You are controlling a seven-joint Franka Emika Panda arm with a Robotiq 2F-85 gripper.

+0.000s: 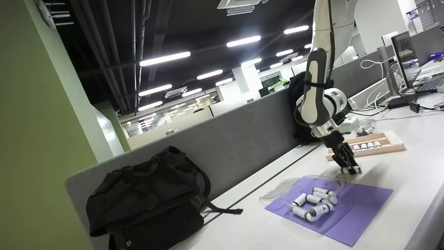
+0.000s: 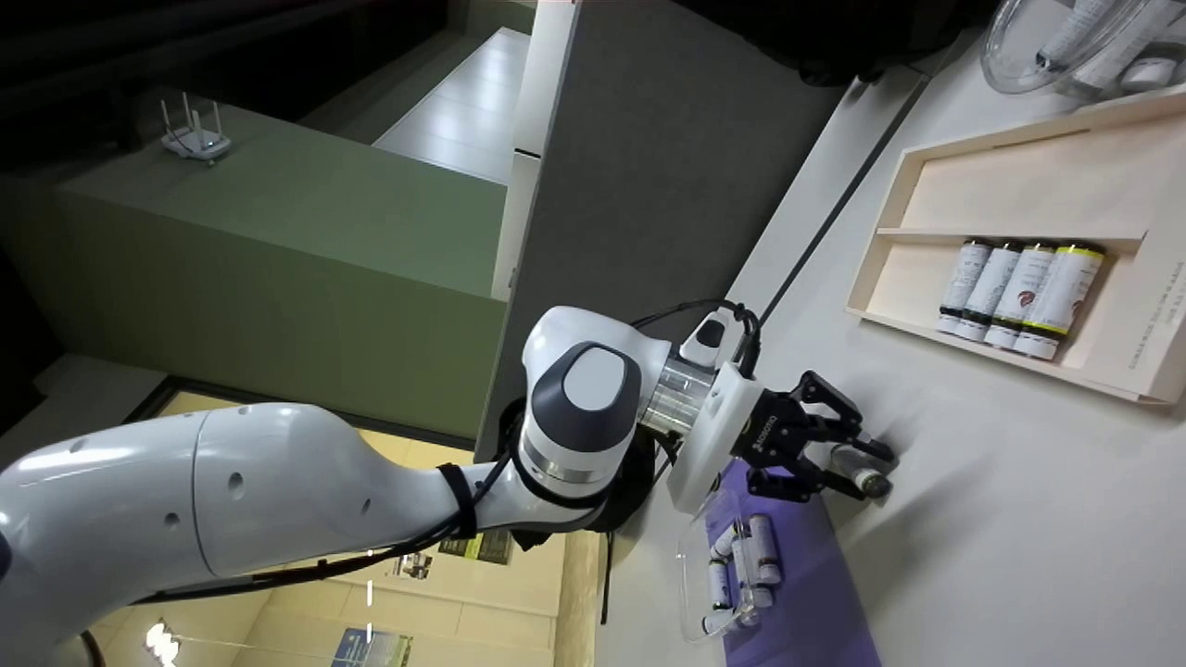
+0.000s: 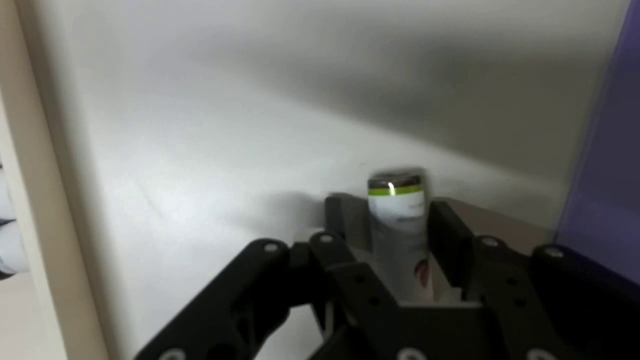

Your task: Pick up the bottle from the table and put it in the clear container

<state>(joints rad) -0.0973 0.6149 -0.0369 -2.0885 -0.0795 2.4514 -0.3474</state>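
Spread black pincer [image 3: 388,220] straddling glossy white-labelled cylindrical bottle [image 3: 400,237].
White arm [image 1: 310,99] bent down, wooden tray [image 3: 46,200] at wrist-view nine o'clock.

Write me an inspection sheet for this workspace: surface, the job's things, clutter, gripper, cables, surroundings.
Surface: white table with a purple mat on it.
Bottle: on its side, down at table level.
Clear container: overlaps the mat; white bottles apparently inside.
Clutter: tray holding four bottles, a second tub with bottles, a backpack, a screen.
Gripper: jaws either side of the bottle; whether they press on it cannot be told.
Cables: black cable on the arm; more near the screen.
Surroundings: grey partition, green wall, ceiling lights.
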